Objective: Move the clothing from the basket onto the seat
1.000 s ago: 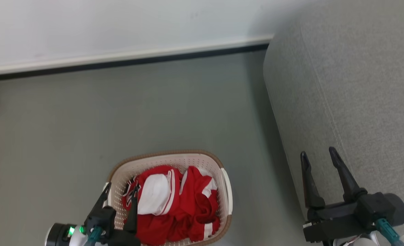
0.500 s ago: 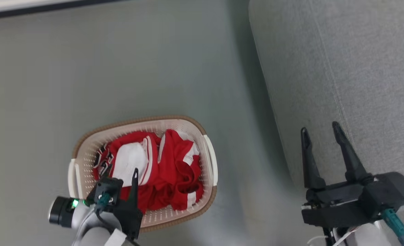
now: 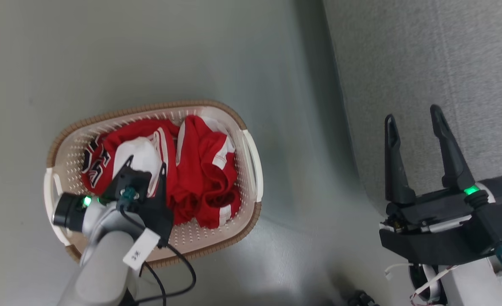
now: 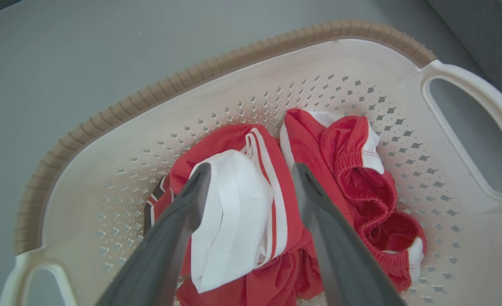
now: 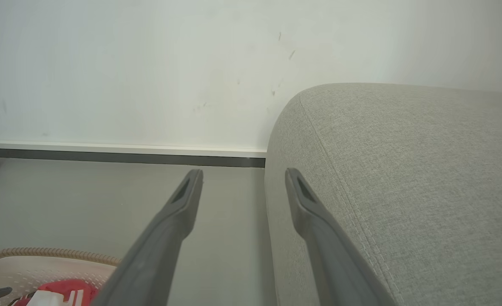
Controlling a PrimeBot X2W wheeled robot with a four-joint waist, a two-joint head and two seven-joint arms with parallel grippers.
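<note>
Red clothing is found heaped inside the basket, left of centre in the head view. The left gripper is held spread over the white-trimmed garment; contact cannot be judged. The right gripper is held spread at lower right, against the grey seat.

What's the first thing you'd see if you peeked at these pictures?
The bright red sports clothes piled in the cream laundry basket jump out first. The left pincer hangs open right over them, and the right pincer stands open by the big grey sofa cushion.
</note>
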